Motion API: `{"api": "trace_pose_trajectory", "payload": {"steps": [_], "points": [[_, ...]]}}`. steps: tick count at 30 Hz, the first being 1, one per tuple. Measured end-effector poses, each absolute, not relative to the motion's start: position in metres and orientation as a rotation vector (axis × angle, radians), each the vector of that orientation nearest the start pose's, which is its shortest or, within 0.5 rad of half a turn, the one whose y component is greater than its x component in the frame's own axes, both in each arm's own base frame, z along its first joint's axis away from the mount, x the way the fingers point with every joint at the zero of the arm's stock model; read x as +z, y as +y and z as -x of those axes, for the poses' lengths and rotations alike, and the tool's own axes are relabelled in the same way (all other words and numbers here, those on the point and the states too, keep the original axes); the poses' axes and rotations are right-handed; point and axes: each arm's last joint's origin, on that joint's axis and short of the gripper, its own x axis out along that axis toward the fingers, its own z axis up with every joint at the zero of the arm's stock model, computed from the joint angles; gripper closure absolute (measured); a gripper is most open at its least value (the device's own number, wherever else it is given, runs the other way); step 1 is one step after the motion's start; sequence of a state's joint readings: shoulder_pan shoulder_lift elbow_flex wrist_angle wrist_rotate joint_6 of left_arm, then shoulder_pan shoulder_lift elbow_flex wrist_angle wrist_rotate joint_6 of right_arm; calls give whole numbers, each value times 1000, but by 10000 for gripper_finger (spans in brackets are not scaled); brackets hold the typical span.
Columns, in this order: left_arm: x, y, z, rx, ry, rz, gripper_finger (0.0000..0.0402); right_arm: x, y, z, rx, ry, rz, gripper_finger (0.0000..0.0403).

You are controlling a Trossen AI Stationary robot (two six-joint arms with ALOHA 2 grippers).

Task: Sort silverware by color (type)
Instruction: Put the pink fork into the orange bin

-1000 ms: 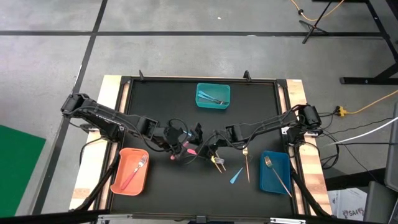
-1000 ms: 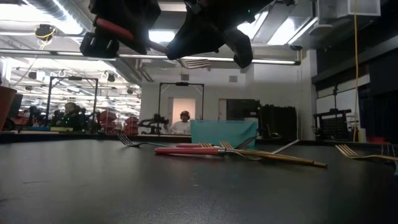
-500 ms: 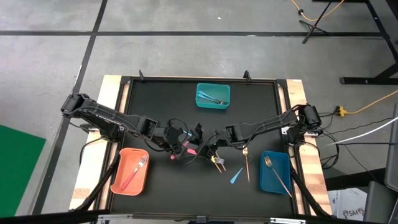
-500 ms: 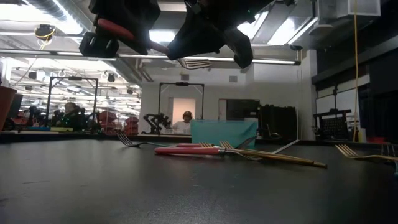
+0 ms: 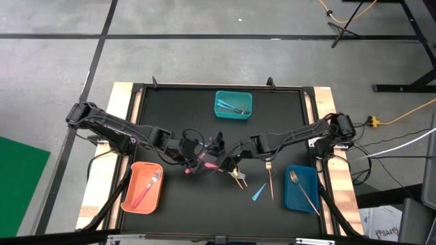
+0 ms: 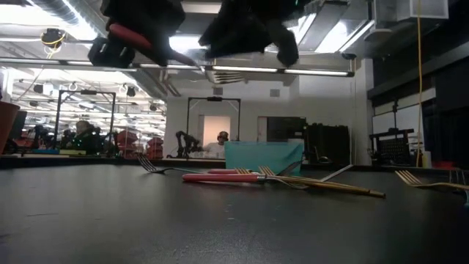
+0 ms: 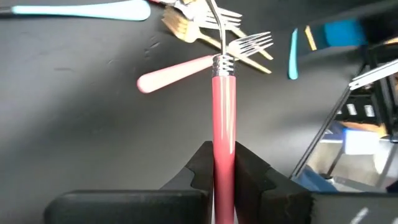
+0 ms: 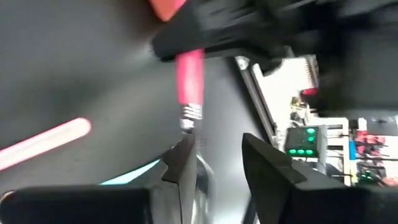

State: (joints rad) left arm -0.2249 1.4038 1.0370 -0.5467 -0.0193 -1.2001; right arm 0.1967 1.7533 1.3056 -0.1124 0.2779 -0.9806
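My left gripper (image 7: 224, 180) is shut on a pink-handled fork (image 7: 224, 106), held above the table's middle (image 5: 210, 163). The fork's metal head (image 6: 231, 75) points toward my right gripper (image 8: 217, 168), which stands open at that end (image 5: 230, 160). The metal neck (image 8: 200, 171) runs close along one of its fingers. Below on the black table lie another pink fork (image 7: 180, 71), gold-handled forks (image 5: 238, 178) and a light-blue utensil (image 5: 259, 192). My left gripper pinches the pink handle (image 7: 224, 158) between its two fingers, partway down from the metal coil. The fingers slant downward and lie along the handle. The fork is lifted clear of the table, head end outward. Whether my right gripper touches the neck, I cannot tell.
An orange bin (image 5: 129, 194) with a pink fork stands near left, a teal bin (image 5: 219, 112) with light-blue utensils at the far middle, a blue bin (image 5: 306, 197) with a gold fork near right. A gold fork (image 5: 270, 173) lies beside it.
In the low view my right gripper's fingers now stand a little higher, drawn off the raised fork's head. The fork stays up in my left gripper's hold.
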Motion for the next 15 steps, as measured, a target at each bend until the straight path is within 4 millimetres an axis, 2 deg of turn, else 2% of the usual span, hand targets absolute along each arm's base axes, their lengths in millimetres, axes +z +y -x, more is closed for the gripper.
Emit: {"api": "trace_pose_trajectory", "payload": {"steps": [7, 11, 15], "points": [[275, -60, -252, 374, 933, 1040, 378, 294, 65, -369, 168, 510, 1073, 283], [284, -66, -223, 433, 1028, 1126, 378, 300, 60, -356, 120, 593, 1063, 283], [288, -77, -194, 528, 1157, 1210, 378, 299, 57, -348, 98, 677, 1048, 283]]}}
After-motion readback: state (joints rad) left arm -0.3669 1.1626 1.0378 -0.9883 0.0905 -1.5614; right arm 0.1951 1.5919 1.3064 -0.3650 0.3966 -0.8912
